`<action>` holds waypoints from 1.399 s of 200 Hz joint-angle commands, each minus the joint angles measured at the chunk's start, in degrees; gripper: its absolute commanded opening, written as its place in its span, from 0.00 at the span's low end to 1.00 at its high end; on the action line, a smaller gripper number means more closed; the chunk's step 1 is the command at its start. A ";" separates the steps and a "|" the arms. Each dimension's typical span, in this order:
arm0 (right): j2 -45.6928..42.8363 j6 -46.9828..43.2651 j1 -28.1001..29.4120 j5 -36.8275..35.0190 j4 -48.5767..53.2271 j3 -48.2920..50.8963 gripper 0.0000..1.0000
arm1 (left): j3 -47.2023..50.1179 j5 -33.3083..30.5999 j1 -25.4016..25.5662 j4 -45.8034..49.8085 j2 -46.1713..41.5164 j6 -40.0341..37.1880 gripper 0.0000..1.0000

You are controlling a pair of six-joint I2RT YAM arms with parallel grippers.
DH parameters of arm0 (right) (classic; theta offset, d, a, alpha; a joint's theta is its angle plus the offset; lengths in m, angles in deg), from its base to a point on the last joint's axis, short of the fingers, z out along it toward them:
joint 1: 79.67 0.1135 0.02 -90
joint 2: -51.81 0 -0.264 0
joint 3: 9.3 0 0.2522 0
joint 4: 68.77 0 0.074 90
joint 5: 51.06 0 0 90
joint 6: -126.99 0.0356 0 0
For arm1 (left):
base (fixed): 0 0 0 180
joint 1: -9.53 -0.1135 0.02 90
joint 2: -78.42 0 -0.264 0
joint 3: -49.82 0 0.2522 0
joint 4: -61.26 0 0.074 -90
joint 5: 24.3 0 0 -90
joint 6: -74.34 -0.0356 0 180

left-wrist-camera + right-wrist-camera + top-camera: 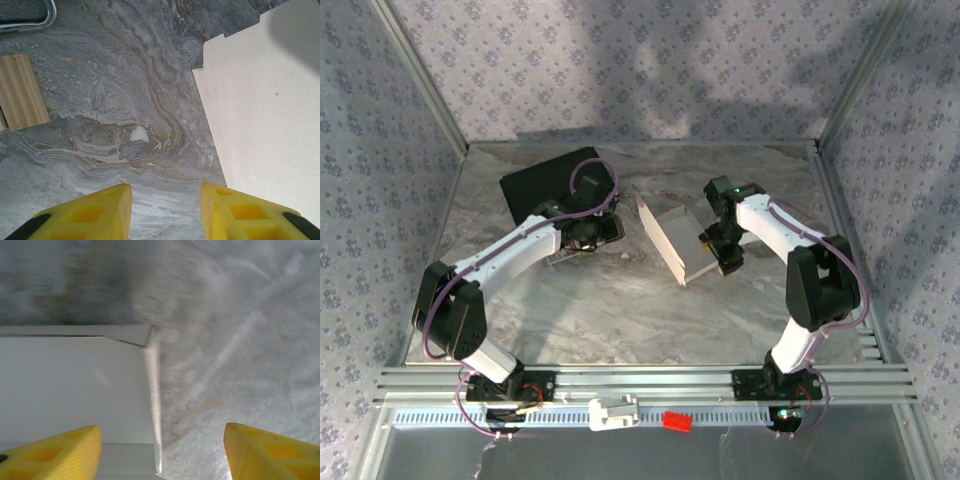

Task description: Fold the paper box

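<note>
Looking from above, you find the paper box (pixel 672 240) mid-table, half folded, its long axis running from far-left to near-right. The right gripper (pixel 725 258) stands just beside it, nearer than the left gripper (pixel 582 236). On the left wrist view the jaws are apart and empty, the box to their right. On the right wrist view the jaws are wide apart, with the box's edge between them and not clamped.

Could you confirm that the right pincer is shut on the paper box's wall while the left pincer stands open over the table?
No: the right wrist view shows the right pincer open, a wall of the paper box between its fingers; the rest holds.
</note>
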State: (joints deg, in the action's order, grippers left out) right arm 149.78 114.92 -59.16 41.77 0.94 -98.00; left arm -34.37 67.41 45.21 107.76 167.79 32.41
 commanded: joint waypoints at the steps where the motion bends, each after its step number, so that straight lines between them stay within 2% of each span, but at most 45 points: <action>1: -5.73 -22.75 1.27 -7.00 -6.87 -6.20 0.67 | 1.27 0.34 -0.48 0.19 -2.66 1.17 0.40; 20: -7.16 -40.49 3.36 -1.03 -10.98 -10.58 0.72 | 3.45 0.57 -0.77 -1.22 -7.59 -1.20 0.40; 36: -4.73 -49.93 5.56 4.66 -5.45 -17.56 0.72 | 6.34 0.99 -1.09 -4.21 -12.81 -3.57 0.40; 53: -1.87 -55.40 8.91 6.74 0.68 -22.95 0.71 | 10.24 3.49 -1.79 -9.52 -18.69 -5.49 0.40; 80: 0.48 -57.34 12.48 8.32 2.24 -26.20 0.71 | 15.90 10.39 -4.21 -16.96 -25.95 -6.37 0.39; 100: 3.63 -56.10 13.89 7.81 4.20 -29.19 0.68 | 17.31 14.20 -6.25 -16.49 -28.75 -7.47 0.39; 138: 11.01 -55.81 16.66 4.81 11.89 -36.20 0.62 | 18.30 16.44 -11.07 -12.67 -32.71 -8.82 0.40; 157: 13.30 -55.45 16.87 4.82 12.38 -38.34 0.57 | 18.67 16.89 -11.51 -12.44 -33.74 -8.35 0.40; 173: 13.87 -52.50 16.98 4.40 12.01 -38.70 0.46 | 18.85 17.27 -11.59 -12.19 -33.90 -8.01 0.40; 199: 14.02 -46.26 16.95 2.55 11.68 -38.44 0.20 | 19.10 17.00 -11.51 -11.67 -34.33 -7.61 0.40; 221: 13.53 -37.61 16.62 -0.57 10.02 -38.27 0.08 | 19.03 16.38 -11.61 -10.78 -34.60 -7.89 0.40; 229: 13.27 -34.23 16.51 -1.39 9.12 -38.24 0.00 | 18.85 16.51 -11.61 -10.57 -34.58 -7.92 0.40; 258: 11.75 -18.71 16.11 -6.49 7.44 -38.28 0.00 | 17.90 17.57 -11.57 -9.79 -34.20 -8.18 0.40; 280: 10.55 -1.61 16.88 -16.20 11.17 -38.79 0.00 | 17.44 18.54 -11.58 -8.64 -33.99 -8.69 0.40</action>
State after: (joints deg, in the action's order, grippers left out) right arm 163.29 90.72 -42.63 36.94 8.57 -134.98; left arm -15.73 83.76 33.78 97.48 134.65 25.27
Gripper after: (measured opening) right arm 0.061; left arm 0.404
